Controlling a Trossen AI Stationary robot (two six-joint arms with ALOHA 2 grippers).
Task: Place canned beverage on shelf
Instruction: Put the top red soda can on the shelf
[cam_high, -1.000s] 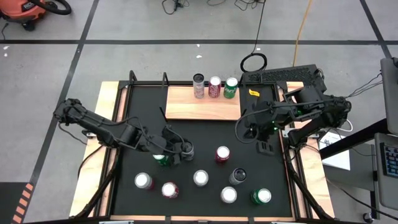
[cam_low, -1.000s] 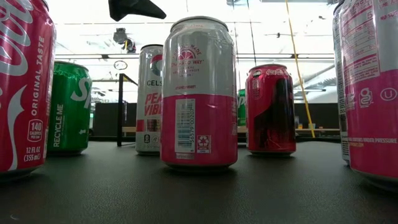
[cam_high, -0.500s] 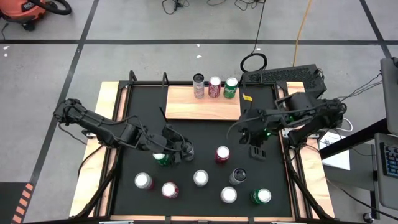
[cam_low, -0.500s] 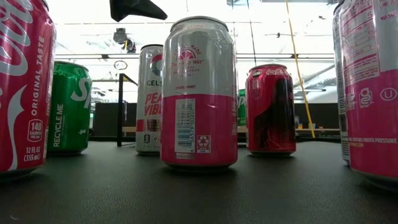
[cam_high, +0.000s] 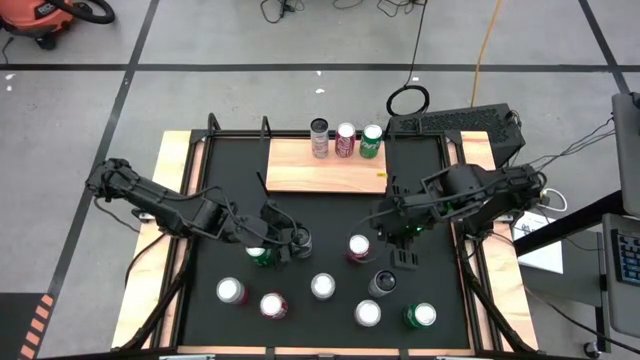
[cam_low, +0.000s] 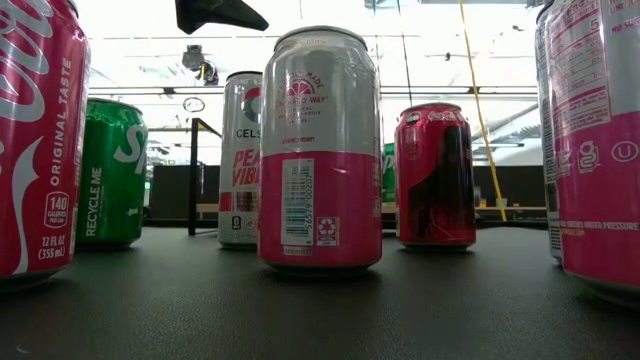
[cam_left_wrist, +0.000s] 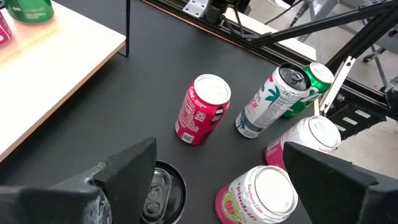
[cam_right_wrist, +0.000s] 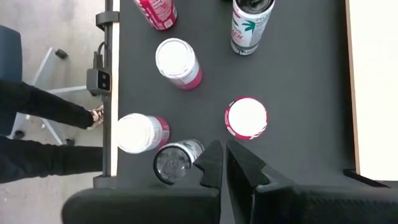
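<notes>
Three cans (cam_high: 345, 140) already stand in a row at the far edge of the shelf (cam_high: 325, 172), and more are scattered upright on the black mat (cam_high: 330, 225) nearer the arms. The step in hand looks like picking the next one. The left gripper (cam_high: 278, 245) sits low over the mat with its fingers spread wide, a dark can (cam_left_wrist: 157, 190) between them and a green can (cam_high: 259, 256) just beside it; I cannot tell which it is going for. The right gripper (cam_high: 402, 258), fingers pressed together, hangs above the mat near a pink-topped can (cam_high: 358, 246). Next, the left fingers need to close squarely on one can, then lift it clear of its neighbours towards the shelf's free end. Arms partly hide both cans by the left gripper in the high view.
</notes>
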